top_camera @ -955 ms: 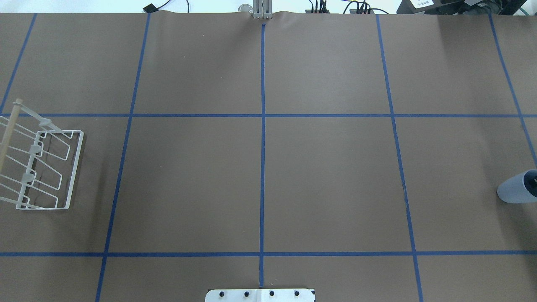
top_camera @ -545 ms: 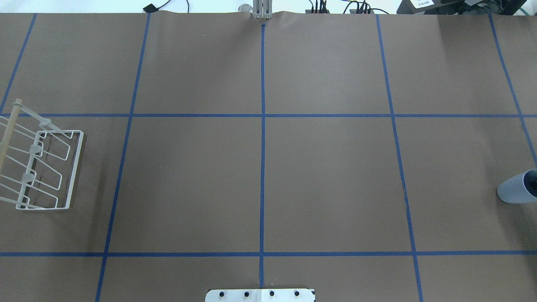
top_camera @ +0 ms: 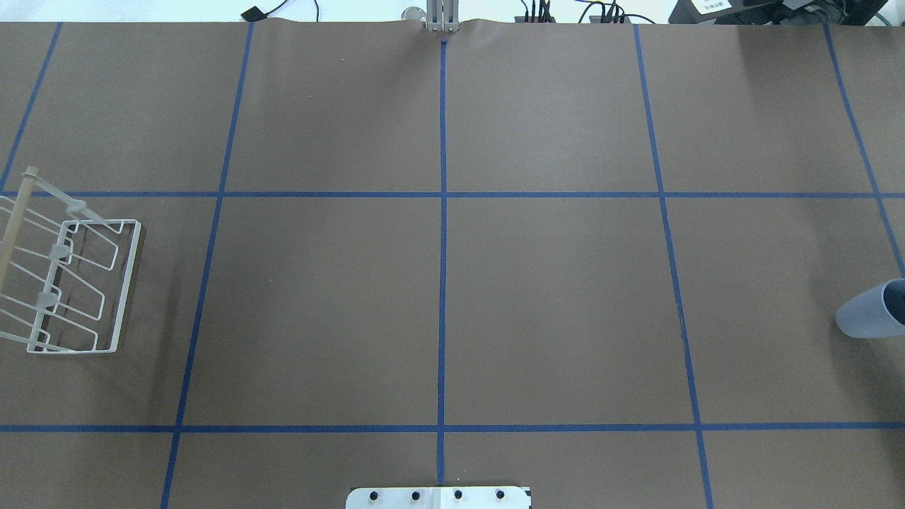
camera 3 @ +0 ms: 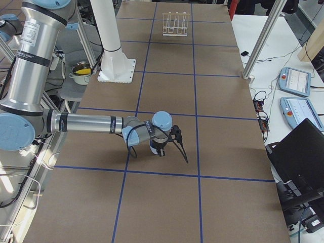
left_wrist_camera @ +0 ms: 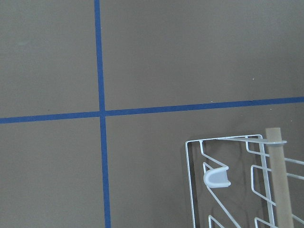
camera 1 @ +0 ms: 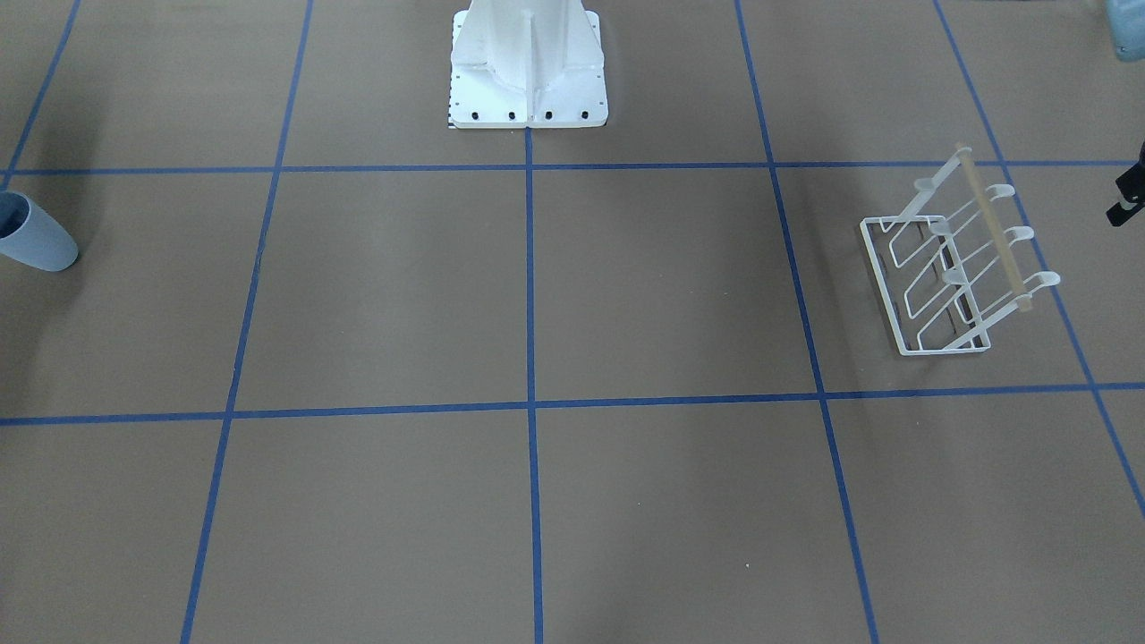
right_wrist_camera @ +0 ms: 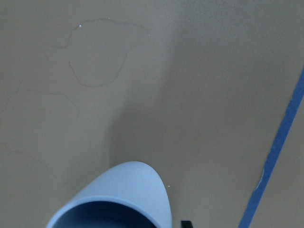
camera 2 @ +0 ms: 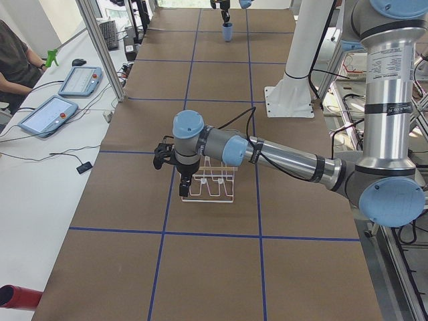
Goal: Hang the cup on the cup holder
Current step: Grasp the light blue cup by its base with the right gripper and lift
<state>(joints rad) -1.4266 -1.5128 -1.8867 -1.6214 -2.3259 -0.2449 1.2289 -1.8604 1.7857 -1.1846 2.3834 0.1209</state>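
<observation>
Overhead exterior: cup (top_camera: 868, 318) sits at the table's right edge, well apart from the cup holder (top_camera: 78, 283) at the left edge. Exterior right: right gripper (camera 3: 160, 150) at the cup, grip cannot be told. Exterior left: left gripper (camera 2: 182, 190) beside the cup holder, opening cannot be told.

The left arm (camera 2: 287, 160) and right arm (camera 3: 91, 123) are silver tubes with pale blue joint caps. Black screws dot their white pedestal (camera 1: 528, 63).
</observation>
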